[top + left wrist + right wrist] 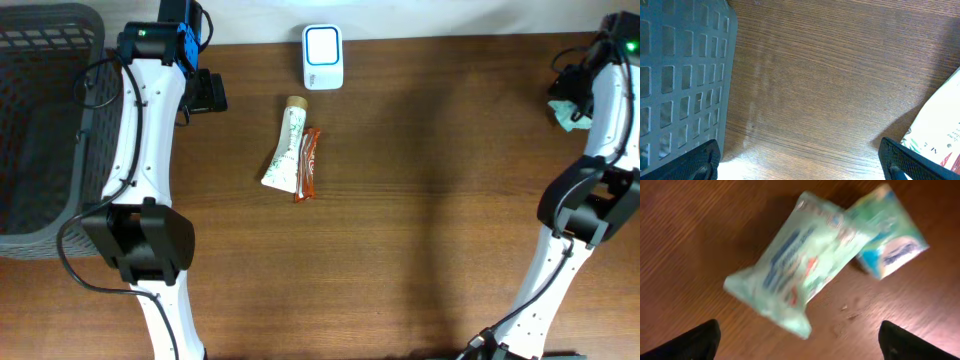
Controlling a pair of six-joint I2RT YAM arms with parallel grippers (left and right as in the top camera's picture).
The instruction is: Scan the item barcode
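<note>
Dark wood-grain table (420,230) underneath, with a white scanner (323,57) at its far edge as the fixed mark. Well to the right of the scanner, near the table's edge: a pale green packet (795,265), lying flat and slantwise against a second packet (887,232) of brighter green and blue (touching or overlapping, too blurred to settle). Looks like a soft film pack with blue and red print and crimped ends; no barcode legible from above. Probably light, squashy and a little slick, so best pinched across the narrow middle rather than by a floppy end. Right pincer (805,341) spread wide above it, pinching nothing. Left pincer (802,162) likewise spread and empty, left of the scanner beside a grey basket (680,75). Nearer the robot than the scanner, untouched: a white tube (283,147) and an orange sachet (307,165) side by side.
</note>
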